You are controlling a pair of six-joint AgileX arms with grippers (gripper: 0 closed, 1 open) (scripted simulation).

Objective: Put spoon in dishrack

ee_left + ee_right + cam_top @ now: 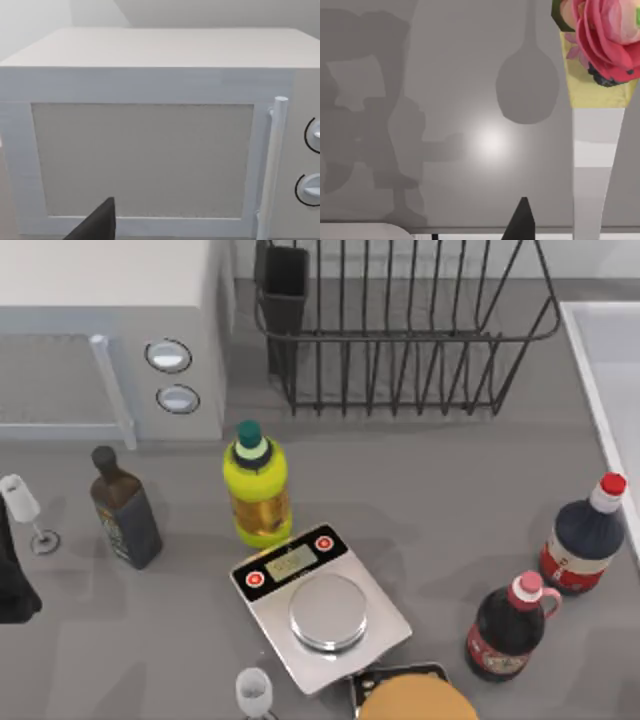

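Since I cannot tell whether my right gripper clasps anything, that grey shape, perhaps the spoon's shadow, may mislead me. Bottles crowd the way to the far dishrack. My left arm idles at the left edge.

Dishrack behind the scale, microwave at its left (two bottles far right)

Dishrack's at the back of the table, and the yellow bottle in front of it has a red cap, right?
Not quite. The dishrack does sit at the back, and the yellow bottle stands in front of it, but the top view shows its cap is green, not red.
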